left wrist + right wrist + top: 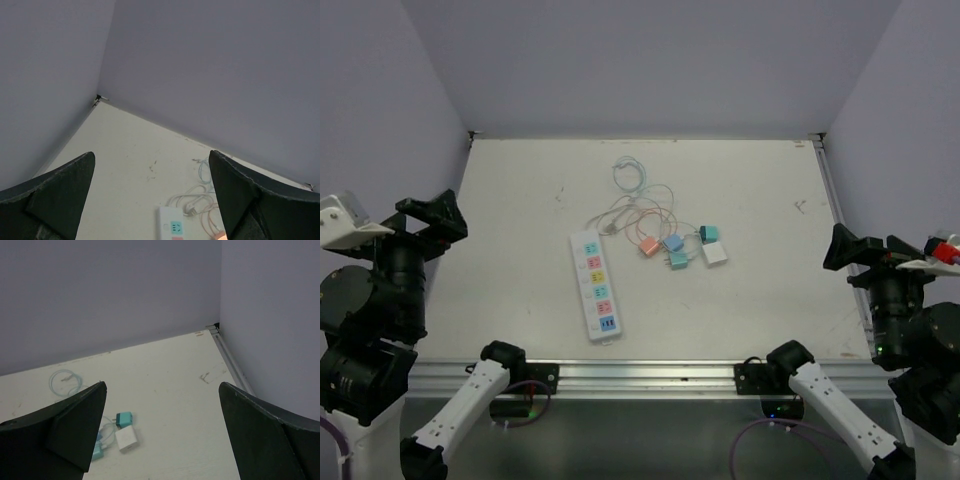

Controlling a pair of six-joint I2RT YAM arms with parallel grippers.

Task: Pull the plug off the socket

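Observation:
The socket [595,285] is a long white power strip near the table's middle, with coloured labels along its outlets. Nothing stands in any outlet in the top view. Its far end also shows in the left wrist view [172,226]. Several small charger plugs lie loose to its right: pink [649,245], blue [672,243], light teal [678,261], dark teal [709,233] and white [715,254]. My left gripper [432,216] [152,154] is open and empty, raised at the left edge. My right gripper [865,250] [162,385] is open and empty at the right edge.
Thin cables [638,205] tangle behind the plugs, with a light blue coil [630,175] farther back. The strip's own cord plug [610,228] lies by its far end. Grey walls enclose the table. A metal rail [835,210] runs along the right edge.

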